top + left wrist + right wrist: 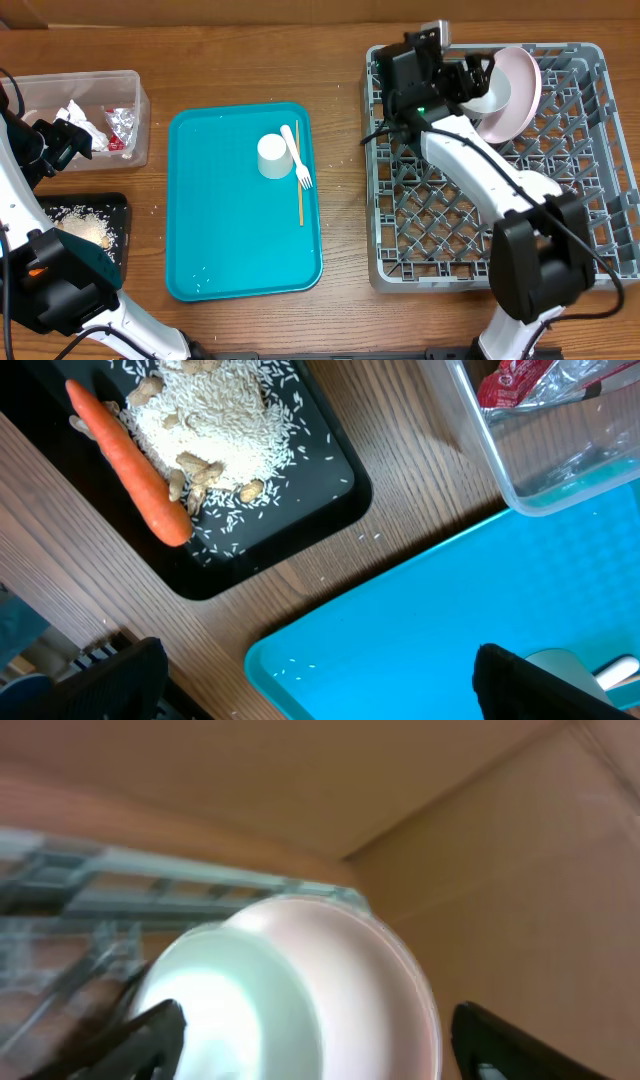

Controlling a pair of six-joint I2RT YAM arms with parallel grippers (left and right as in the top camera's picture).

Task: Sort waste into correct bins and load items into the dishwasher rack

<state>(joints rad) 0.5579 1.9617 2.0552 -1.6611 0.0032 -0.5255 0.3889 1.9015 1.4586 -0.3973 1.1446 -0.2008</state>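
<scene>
My right gripper point(470, 80) stands open at the far left corner of the grey dishwasher rack point(600, 200). In the right wrist view its fingers point(150, 1035) are spread wide, either side of a white bowl point(230, 1000) that leans against the upright pink plate point(370, 980). A white cup point(272, 156), a white fork point(298, 160) and a wooden stick point(300, 195) lie on the teal tray point(220, 250). My left gripper point(315, 690) is open to the left of that tray, holding nothing. A carrot point(130, 460) and rice point(210, 415) lie in the black tray point(300, 510).
The clear tub point(90, 85) at the far left holds white napkins point(75, 120) and a red wrapper point(122, 125). Another white dish point(540, 185) sits in the rack, partly under my right arm. Rice grains are scattered on the wood by the black tray.
</scene>
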